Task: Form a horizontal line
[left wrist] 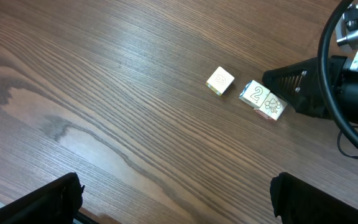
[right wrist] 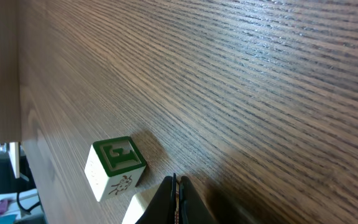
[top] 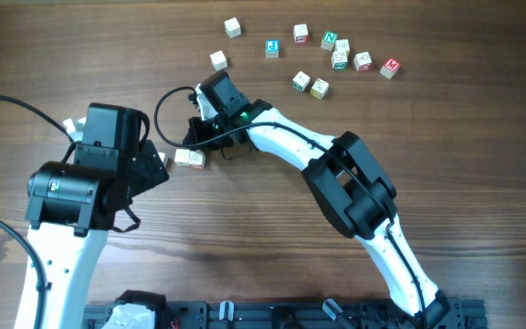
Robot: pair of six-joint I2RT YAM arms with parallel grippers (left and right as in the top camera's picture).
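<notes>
The overhead view showed a wooden table with the left arm at the near left and the right arm reaching across from the near right. The line of cream cubes lay left of centre, between the two arm heads. Two touching cubes were visible there, with a third just apart from them at the edge of the left gripper. The right gripper sat just behind them, and its jaw state could not be told from this view. A group of loose cubes with coloured letters lay well apart at the far side of the table. In the left wrist view, the left gripper was held above the table with its jaws wide apart and nothing between them; one finger showed at each lower corner. In this view the line of cream cubes was two cubes touching edge to edge, one marked "2". A third cream cube lay just beside them with a gap, slightly out of line. The dark tip of the right gripper sat near the end of the pair. In the right wrist view, the right gripper had its jaws pressed together, holding nothing. A green-lettered cube stood just beside the tip, with the corner of another cream cube below it.
</notes>
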